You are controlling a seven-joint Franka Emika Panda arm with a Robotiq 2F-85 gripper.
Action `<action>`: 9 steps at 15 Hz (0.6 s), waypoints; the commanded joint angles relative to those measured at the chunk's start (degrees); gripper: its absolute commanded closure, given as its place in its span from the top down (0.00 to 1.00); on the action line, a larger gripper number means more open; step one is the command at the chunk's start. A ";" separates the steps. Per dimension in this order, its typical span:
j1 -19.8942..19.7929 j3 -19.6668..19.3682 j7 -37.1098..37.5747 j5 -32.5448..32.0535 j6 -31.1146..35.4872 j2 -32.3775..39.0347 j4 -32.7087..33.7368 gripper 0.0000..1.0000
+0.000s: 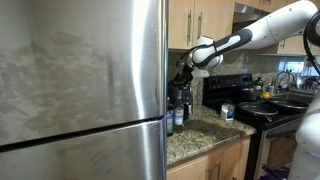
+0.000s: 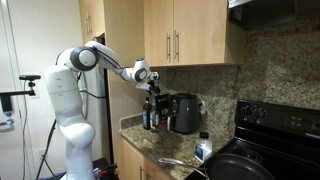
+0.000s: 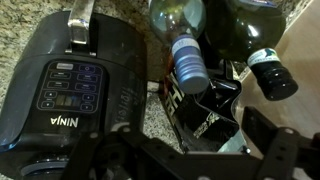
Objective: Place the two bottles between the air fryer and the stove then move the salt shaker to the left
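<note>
Wrist view showed the gripper [image 3: 195, 145] open-jawed above the blue-capped bottle [image 3: 186, 60] beside the Ninja air fryer [image 3: 70, 90]; centring on its neck before closing seemed wise.

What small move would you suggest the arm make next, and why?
I would probably lower the gripper onto the neck of one of the two bottles and close on it. The gripper hovers just above them, looks open in the wrist view and holds nothing. Both bottles stand beside the air fryer, on its side away from the stove, not between the two.
</note>
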 commanded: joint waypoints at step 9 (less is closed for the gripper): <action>-0.44 1.02 3.78 -0.95 -0.18 5.05 -0.58 1.00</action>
